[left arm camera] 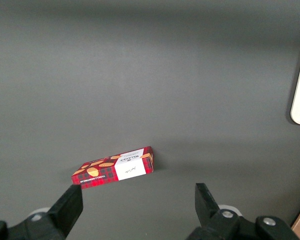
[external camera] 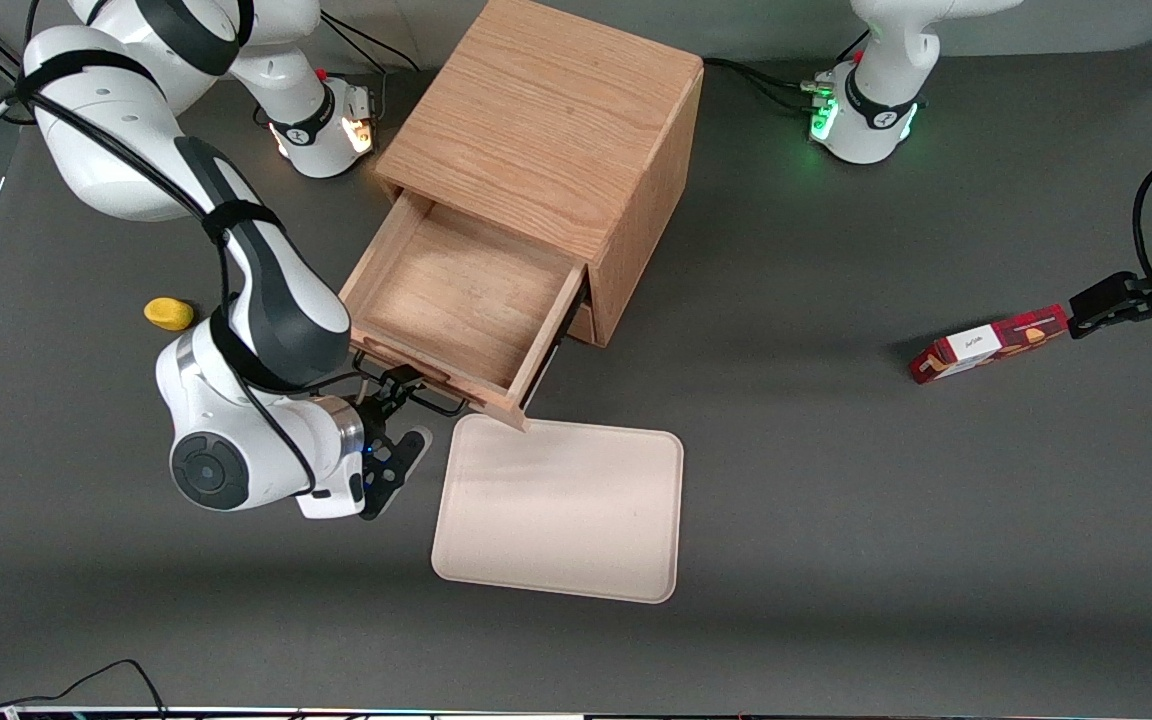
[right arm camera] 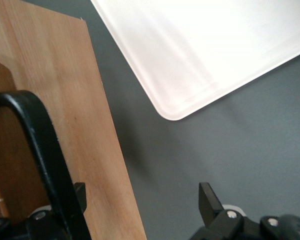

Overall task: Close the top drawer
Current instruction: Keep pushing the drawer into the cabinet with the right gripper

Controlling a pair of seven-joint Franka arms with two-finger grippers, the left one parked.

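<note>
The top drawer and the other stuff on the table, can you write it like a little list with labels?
top drawer: pulled out of the oak cabinet, empty inside
drawer handle: thin, black, on the drawer front
claw: open, right at the drawer front by the handle
tray: cream, flat on the table, nearer the front camera than the drawer
yellow object: on the table beside the working arm
red box: toward the parked arm's end

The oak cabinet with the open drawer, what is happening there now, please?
The right arm's gripper is open, in front of the top drawer, beside its black handle. The drawer is pulled far out and empty, not yet closed. A cream tray lies on the table nearer to the front camera.
</note>
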